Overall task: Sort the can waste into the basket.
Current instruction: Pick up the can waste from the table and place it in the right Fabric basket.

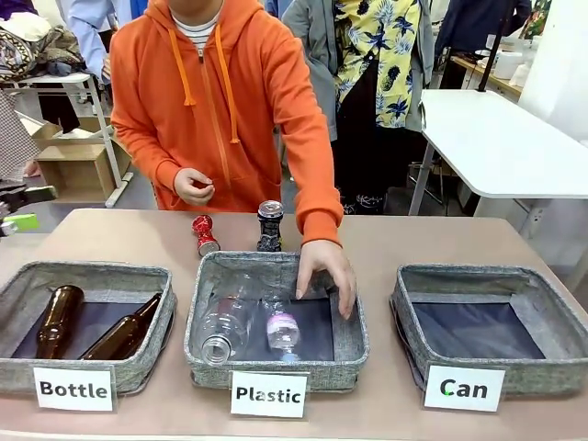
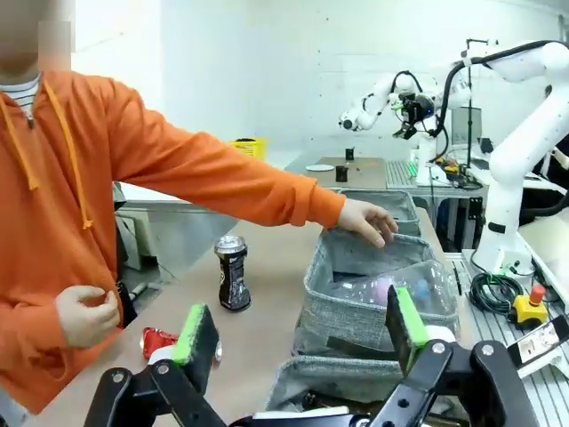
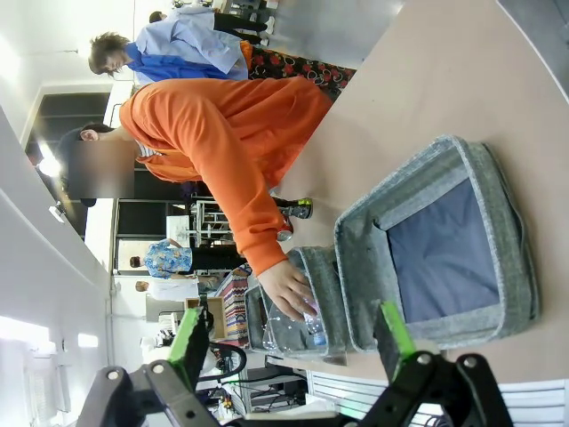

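Both cans are on the surface (image 1: pixel 395 241) just behind the Plastic basket (image 1: pixel 204 303), on the person's side: the red can (image 1: pixel 204 234) more to the left and the dark can (image 1: pixel 269 226) just beside it, upright. The Can basket (image 1: pixel 551 363) is at the far right of the row and has nothing inside, so I judge that the can sorting has not begun. The left tool (image 2: pixel 298 325) is released, its green pads wide apart with nothing between them, and it looks toward the cans from a little distance. The right tool (image 3: pixel 290 336) is also released and empty, off to the right of the Can basket. One hand (image 1: pixel 326 271) of the person reaches into the Plastic basket, near the dark can, so the approach should keep away from it; the red can seems the safer first choice. I would lower the tool from above, set the pads across the narrow crushed middle, and clench gently, because a small dented can may tip or slip. Then lift it clear over the basket walls and let it go low inside the Can basket.
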`<act>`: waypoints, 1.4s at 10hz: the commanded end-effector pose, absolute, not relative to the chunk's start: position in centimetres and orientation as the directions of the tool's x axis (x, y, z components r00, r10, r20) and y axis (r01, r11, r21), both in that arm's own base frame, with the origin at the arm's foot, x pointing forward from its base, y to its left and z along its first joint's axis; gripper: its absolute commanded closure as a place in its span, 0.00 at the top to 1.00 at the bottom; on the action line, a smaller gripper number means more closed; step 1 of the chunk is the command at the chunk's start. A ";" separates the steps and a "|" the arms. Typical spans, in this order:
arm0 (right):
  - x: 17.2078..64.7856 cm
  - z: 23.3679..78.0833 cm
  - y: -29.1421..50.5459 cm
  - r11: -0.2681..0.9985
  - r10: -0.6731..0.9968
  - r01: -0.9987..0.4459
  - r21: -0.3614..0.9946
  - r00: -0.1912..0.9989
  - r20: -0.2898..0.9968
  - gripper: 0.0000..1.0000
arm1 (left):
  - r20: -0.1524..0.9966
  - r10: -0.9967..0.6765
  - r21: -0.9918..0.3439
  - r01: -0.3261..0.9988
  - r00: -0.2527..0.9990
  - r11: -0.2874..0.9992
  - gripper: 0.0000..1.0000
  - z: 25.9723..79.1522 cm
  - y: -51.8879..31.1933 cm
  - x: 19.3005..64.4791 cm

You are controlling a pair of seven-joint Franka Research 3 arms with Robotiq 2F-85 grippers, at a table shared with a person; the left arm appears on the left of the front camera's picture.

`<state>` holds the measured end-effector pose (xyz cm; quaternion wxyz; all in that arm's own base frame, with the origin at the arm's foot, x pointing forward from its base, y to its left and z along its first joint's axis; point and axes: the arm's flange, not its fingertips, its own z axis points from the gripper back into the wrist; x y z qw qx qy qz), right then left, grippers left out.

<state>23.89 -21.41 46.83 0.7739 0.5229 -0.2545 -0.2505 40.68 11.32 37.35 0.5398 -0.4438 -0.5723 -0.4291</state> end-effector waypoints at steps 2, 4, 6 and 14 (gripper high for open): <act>24.1 47.0 -21.5 0.322 -0.654 0.084 0.943 0.740 0.157 1.00 | 0.994 -0.096 -0.032 0.985 0.049 0.172 1.00 40.4 7.8 46.1; 24.1 47.0 -21.5 0.322 -0.654 0.084 0.943 0.740 0.157 1.00 | 0.966 -0.238 -0.045 0.975 0.098 0.219 1.00 41.3 1.3 50.8; 24.1 47.0 -21.5 0.322 -0.654 0.084 0.943 0.740 0.157 1.00 | 0.908 -0.406 -0.026 0.982 0.102 0.189 1.00 40.3 -6.9 54.7; 24.1 47.0 -21.5 0.322 -0.654 0.084 0.943 0.740 0.157 1.00 | 0.834 -0.550 0.094 0.970 0.047 0.225 1.00 35.5 -20.1 57.8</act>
